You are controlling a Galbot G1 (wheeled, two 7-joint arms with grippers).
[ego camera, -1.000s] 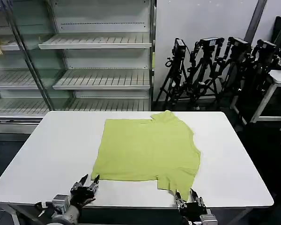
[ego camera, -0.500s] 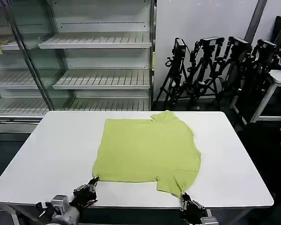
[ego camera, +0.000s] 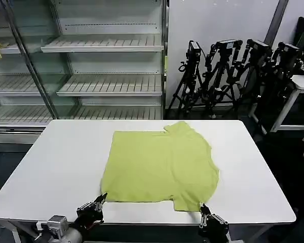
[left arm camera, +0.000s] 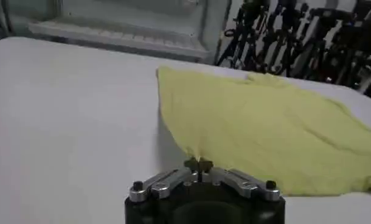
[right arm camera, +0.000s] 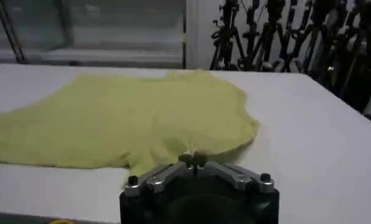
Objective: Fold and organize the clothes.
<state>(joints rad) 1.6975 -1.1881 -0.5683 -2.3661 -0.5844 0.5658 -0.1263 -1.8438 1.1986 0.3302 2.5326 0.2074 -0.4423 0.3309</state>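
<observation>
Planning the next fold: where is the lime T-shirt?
Lime cotton T-shirt lies mid white table, its near edge pinched and lifted by left gripper and right gripper.

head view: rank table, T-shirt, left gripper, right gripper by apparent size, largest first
1. table
2. T-shirt
3. left gripper and right gripper: both small and cut off at the near table edge, shut on the shirt's near corners; too alike to rank.

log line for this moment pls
left gripper: shut on T-shirt near corner | right gripper: shut on sleeve | table
</observation>
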